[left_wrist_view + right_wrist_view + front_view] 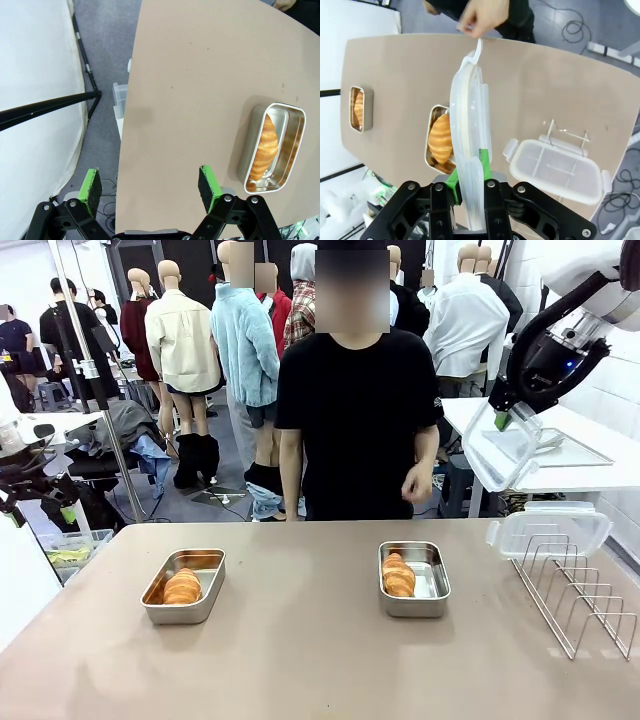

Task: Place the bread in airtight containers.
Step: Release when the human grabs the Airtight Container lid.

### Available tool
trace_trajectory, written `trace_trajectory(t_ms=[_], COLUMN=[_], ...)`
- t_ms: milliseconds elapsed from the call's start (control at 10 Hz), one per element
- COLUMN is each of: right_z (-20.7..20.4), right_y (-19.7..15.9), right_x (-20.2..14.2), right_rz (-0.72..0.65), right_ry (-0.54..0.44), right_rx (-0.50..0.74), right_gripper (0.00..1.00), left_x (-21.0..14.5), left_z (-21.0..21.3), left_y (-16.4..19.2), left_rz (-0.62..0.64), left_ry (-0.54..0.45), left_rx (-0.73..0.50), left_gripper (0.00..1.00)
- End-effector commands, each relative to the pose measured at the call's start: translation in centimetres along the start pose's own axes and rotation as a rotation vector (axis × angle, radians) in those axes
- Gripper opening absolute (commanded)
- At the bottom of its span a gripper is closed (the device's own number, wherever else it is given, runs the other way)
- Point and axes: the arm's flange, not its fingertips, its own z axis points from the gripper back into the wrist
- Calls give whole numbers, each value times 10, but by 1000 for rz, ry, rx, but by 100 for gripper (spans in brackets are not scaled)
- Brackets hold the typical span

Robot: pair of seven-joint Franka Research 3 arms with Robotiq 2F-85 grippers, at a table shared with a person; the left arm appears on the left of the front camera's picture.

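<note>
Right gripper (503, 420) clamps a clear lid (498, 458), left gripper (150, 186) gapes; wire rack (582, 592) sits three o'clock of right tin (436, 585), its roll (398, 575) lying twelve-to-six.

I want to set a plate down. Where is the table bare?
Bare between the left tin and right tin, and along the near edge before them. Crowded at right: wire rack with a clear lid.
</note>
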Motion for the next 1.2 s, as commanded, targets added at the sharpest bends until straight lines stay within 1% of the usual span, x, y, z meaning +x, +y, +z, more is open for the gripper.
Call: trace_trajectory(t_ms=[0,1100], right_z=[6,6], right_y=[1,1], right_x=[-4,-4], right_rz=[11,11], right_ry=[10,10], right_rx=[5,5], right_gripper=[0,0], left_x=[0,0], left_z=[2,2], left_y=[1,1], left_rz=[3,3], left_ry=[2,2], left_rx=[2,2], left_gripper=[100,100])
